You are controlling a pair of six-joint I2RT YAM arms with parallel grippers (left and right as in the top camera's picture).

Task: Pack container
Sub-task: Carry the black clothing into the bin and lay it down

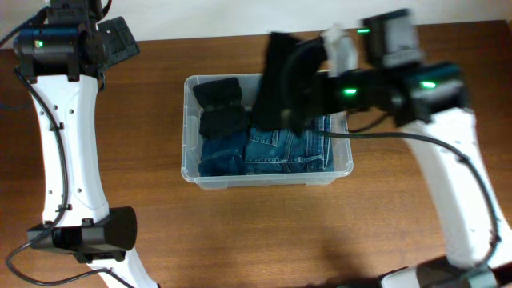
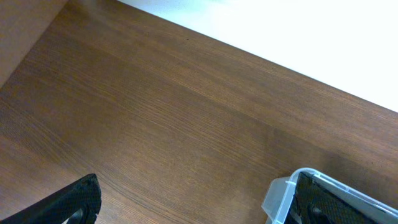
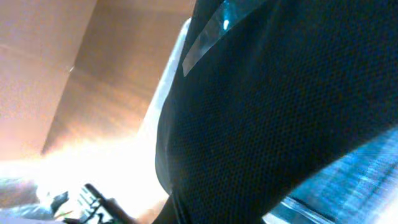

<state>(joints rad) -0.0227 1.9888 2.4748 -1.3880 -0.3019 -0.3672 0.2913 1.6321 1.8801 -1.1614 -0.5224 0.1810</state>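
Note:
The clear plastic container (image 1: 189,171) stands mid-table. It holds two rolled black garments (image 1: 220,108) at its left end and folded blue jeans (image 1: 280,152). My right gripper (image 1: 308,64) is shut on a black mesh garment (image 1: 276,80), which hangs over the container's back rim. In the right wrist view that garment (image 3: 280,112) fills most of the frame, with jeans (image 3: 367,180) below it. My left gripper (image 1: 120,40) is open and empty at the far left back. Its wrist view (image 2: 193,208) shows bare table and one container corner (image 2: 280,196).
The brown wooden table (image 1: 264,232) surrounds the container. A pale wall edge runs along the table's back (image 2: 280,31). The left arm's base (image 1: 88,236) sits at the front left, and the right arm (image 1: 456,176) reaches in from the right.

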